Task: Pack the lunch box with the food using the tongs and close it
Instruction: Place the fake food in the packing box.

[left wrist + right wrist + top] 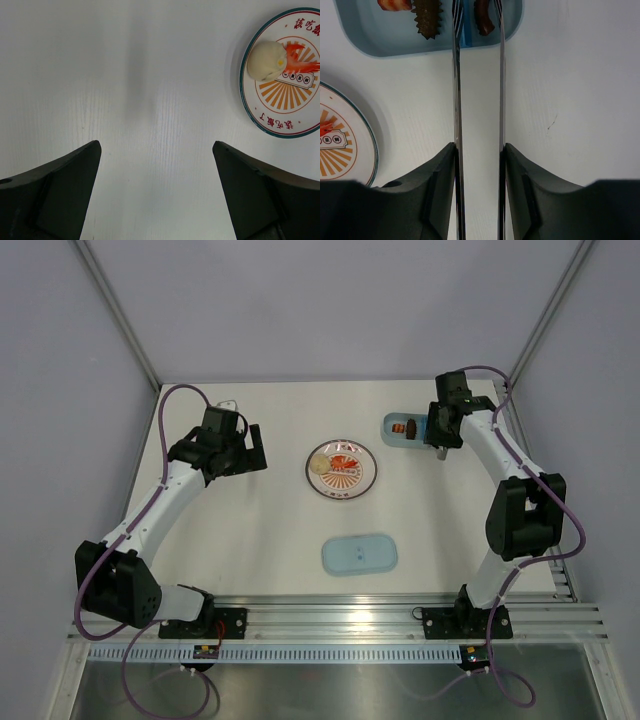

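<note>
The pale-blue lunch box [403, 428] [370, 35] sits at the back right of the table. In it lie a red-orange food piece [395, 4], a dark spiky piece [426, 20] and a brown piece [483, 20]. My right gripper [441, 430] [479, 146] is shut on the silvery tongs [456, 100]. The two tong arms stand slightly apart and reach into the box, with the brown piece between their tips. My left gripper [250, 452] [156, 145] is open above bare table, left of the plate [341, 468] [280, 95].
On the plate lie a pale round bun [267, 60] [320, 463] and a red-orange piece [300, 59] against it. The flat pale-blue lid [359, 554] lies nearer the front, in the middle. Grey walls enclose the table at the back and sides.
</note>
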You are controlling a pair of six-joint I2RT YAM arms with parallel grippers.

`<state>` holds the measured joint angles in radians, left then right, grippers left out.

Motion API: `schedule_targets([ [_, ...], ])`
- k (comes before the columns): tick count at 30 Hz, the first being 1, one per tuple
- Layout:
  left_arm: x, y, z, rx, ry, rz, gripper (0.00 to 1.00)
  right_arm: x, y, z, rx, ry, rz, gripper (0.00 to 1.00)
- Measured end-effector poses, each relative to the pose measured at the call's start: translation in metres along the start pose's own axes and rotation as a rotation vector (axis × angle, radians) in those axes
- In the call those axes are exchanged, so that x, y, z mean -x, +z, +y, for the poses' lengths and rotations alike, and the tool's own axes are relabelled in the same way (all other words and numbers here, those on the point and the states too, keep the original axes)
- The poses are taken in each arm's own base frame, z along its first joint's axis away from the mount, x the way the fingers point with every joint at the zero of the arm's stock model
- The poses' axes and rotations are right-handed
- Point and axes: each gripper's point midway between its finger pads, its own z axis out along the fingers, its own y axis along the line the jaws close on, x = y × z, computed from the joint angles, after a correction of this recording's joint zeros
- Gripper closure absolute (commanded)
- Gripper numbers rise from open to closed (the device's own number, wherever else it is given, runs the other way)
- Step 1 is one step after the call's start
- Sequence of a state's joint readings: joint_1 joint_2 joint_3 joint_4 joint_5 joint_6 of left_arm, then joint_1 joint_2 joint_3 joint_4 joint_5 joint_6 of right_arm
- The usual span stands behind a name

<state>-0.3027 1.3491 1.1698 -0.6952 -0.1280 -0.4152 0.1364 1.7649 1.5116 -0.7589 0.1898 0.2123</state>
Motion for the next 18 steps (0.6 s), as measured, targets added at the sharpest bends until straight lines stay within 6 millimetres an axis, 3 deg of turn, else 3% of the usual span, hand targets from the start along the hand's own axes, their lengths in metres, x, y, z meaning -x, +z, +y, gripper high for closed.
schedule_targets([
  [11, 0.0, 0.0, 0.0, 0.0, 0.0, 0.0, 0.01, 0.015, -0.013, 0.002, 0.011, 0.007, -0.035, 0.6],
  [18, 0.0, 0.0, 0.0, 0.001, 0.0, 0.0, 0.01, 0.034, -0.06, 0.016, 0.082, 0.013, -0.126, 0.62],
])
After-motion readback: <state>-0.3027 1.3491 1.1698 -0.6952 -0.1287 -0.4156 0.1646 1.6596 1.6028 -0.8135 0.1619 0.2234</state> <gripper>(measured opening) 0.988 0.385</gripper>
